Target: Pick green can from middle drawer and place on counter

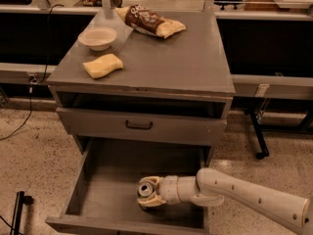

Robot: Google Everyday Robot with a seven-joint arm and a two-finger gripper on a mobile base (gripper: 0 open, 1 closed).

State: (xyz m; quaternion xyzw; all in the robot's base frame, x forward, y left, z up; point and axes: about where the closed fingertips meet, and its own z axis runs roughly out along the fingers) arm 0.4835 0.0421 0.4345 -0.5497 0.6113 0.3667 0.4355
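Note:
The green can (144, 189) stands in the open middle drawer (110, 192), near its front right, with its silver top and pull-tab facing up. My gripper (145, 193) reaches in from the right on a white arm and is shut on the can, one finger on each side. The can's body is mostly hidden by the fingers (152, 181). The counter (171, 62) is the grey cabinet top above the drawer.
On the counter are a white bowl (98, 37), a yellow sponge (102, 65) and a brown snack bag (149, 22). A closed drawer front with a dark handle (139, 126) overhangs the back of the open drawer. A black stand leg (258, 138) is on the floor at the right.

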